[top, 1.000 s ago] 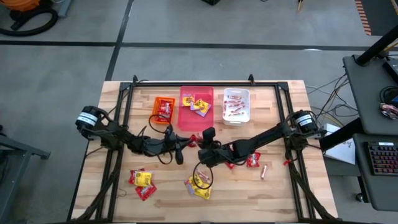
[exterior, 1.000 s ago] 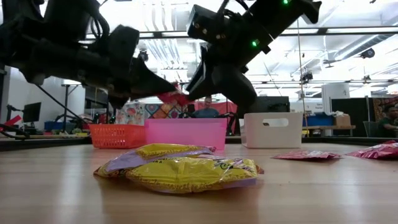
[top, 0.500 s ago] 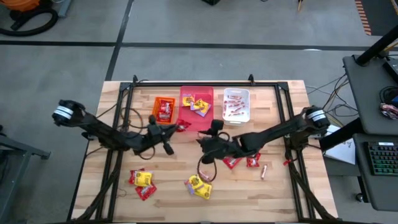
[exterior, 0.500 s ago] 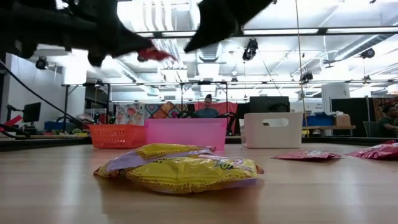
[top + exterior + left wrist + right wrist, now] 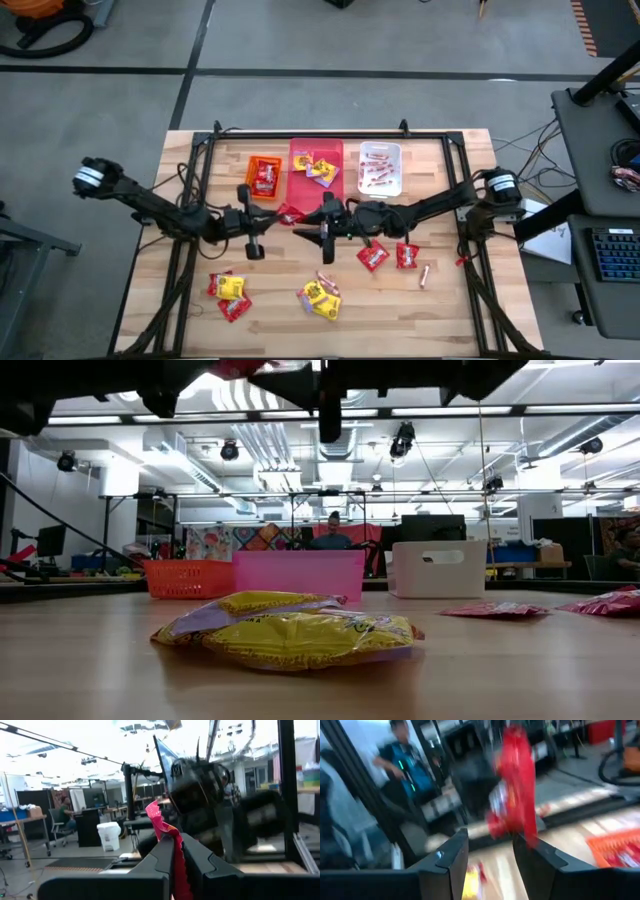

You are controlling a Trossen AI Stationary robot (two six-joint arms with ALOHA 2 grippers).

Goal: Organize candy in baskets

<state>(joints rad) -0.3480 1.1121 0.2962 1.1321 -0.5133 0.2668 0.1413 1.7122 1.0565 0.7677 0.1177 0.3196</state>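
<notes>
Left claw (image 5: 283, 214) clamped on red packet (image 5: 290, 214), desk centre. Right claw (image 5: 312, 227) apart, empty. Three baskets at 12 o'clock part-filled; roughly seven candies left, 5–7 o'clock.

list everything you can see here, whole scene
table: one, light wood, under both arms
orange basket: one, far side, candy inside
pink basket: one, beside the orange one, a few packets inside
white basket: one, right of the pink one, small sticks inside
red packets: two loose, right of centre
wrapped stick: one, red and white, right of those
yellow packets: about two, front centre
mixed packets: yellow and red, front left
held packet: one, red, above table centre
people: at least two, beyond the table
left gripper: jaws shut on the held packet
right gripper: jaws open, facing it
</notes>
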